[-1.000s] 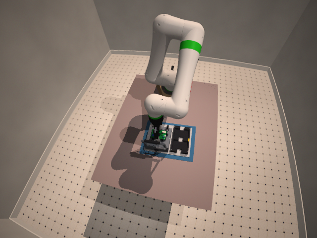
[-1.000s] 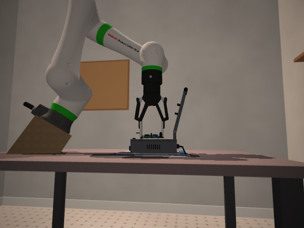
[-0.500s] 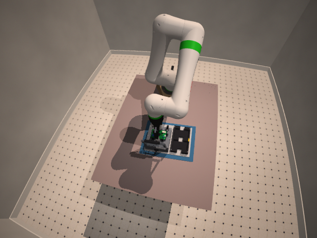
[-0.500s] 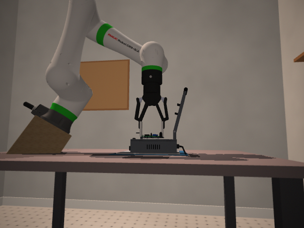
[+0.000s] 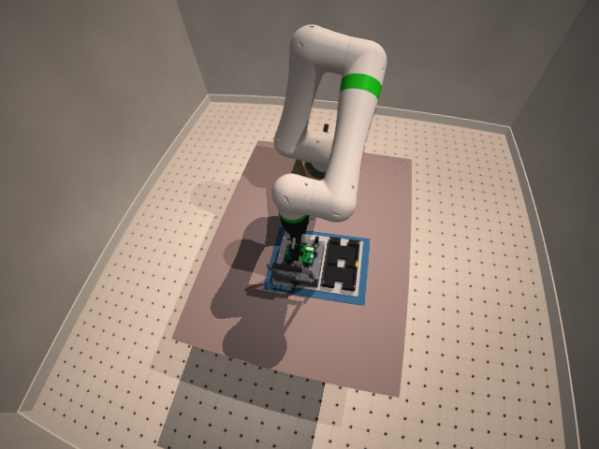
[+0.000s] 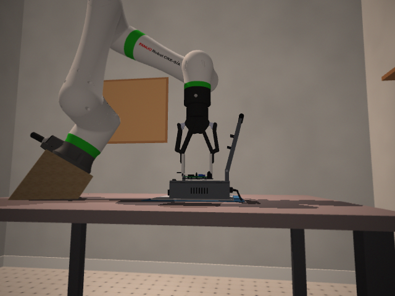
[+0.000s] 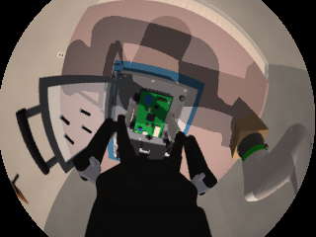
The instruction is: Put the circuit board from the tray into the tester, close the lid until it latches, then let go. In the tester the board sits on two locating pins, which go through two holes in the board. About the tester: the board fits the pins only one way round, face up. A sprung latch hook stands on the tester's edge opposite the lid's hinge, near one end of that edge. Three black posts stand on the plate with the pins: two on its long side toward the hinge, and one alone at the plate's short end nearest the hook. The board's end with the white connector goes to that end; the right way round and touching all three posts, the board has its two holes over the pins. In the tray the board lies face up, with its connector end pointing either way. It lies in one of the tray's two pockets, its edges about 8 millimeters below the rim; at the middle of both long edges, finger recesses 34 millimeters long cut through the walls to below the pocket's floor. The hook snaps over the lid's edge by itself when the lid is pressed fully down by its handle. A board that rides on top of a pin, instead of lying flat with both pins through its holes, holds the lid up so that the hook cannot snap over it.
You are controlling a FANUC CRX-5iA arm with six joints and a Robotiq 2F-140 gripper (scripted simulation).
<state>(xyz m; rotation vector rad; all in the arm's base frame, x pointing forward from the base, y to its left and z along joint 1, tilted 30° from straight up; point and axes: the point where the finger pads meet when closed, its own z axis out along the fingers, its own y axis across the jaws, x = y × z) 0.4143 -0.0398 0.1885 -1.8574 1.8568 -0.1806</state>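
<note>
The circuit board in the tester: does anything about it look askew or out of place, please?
Nothing stands out. The circuit board lies level on the tester, the open hand straddles it, the lid stands raised, and the tray shows both pockets vacant.

A brownish-pink worktop [image 5: 382,299] on dark legs carries a blue mat [image 5: 363,270]. A tan wedge-shaped block [image 6: 47,178] also stands directly on it.

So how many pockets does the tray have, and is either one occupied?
2. Both pockets show in the top view as dark recesses in the tray: one toward the arm, one toward the viewer. Both look bare; the board lies in the tester.
</note>
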